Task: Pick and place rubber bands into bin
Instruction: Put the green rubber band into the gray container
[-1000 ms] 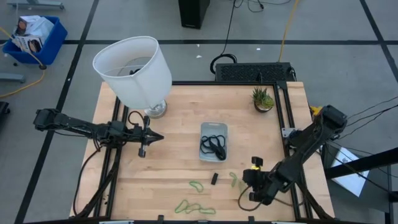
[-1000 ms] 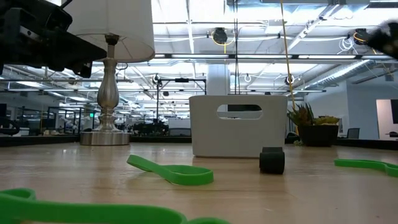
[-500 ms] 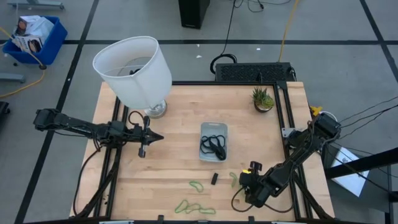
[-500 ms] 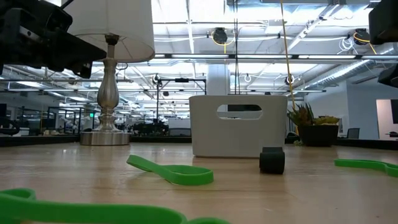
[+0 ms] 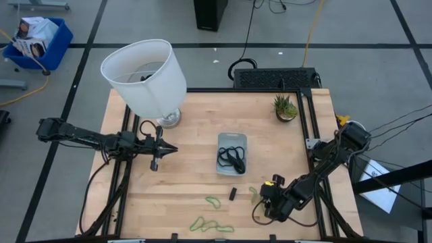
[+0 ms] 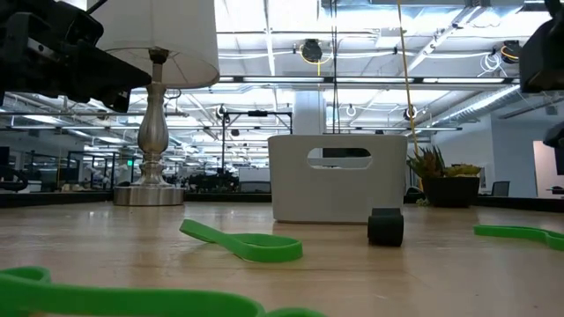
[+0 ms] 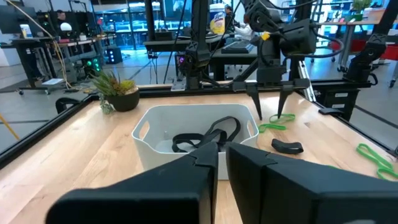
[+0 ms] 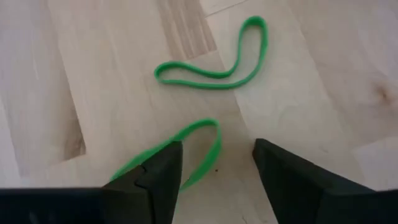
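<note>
Green floppy rubber bands (image 8: 214, 59) lie wavy on pale-grained wooden table (image 8: 311, 74).

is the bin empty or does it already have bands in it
Not empty: the bin already holds black rubber bands, seen from above and in the left wrist view. Green bands lie on the table.

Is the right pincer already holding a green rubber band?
No, the right pincer stands open above a green rubber band lying flat on the table.
</note>
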